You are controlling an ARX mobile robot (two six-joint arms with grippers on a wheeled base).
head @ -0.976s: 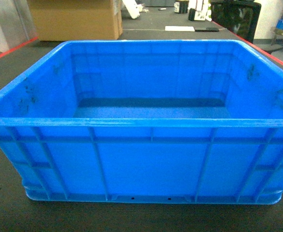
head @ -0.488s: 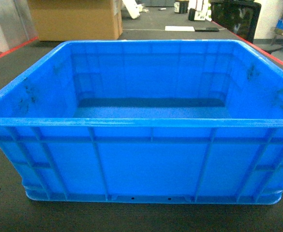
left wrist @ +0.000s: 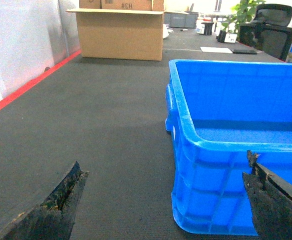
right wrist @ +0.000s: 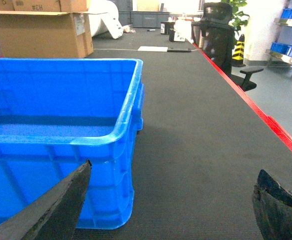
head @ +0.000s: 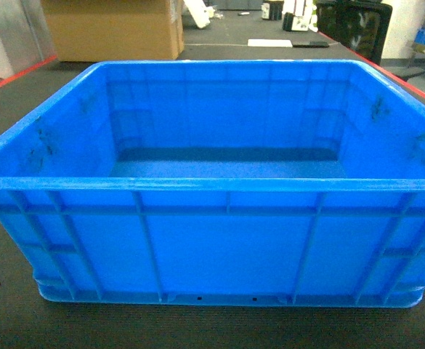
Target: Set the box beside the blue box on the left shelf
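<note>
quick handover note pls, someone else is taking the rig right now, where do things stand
Left tool: open, empty, low beside the box's left near corner.
Right tool: open, empty, low beside the box's right near corner.
The box sits empty on the dark mat, straight ahead of the robot; neither tool touches it.
Behind it stand a cardboard carton and a black chair.
Done: arms flank the box.
Left: grip, lift, carry it to the right shelf beside the other blue box. Both of those show in the right wrist view.
</note>
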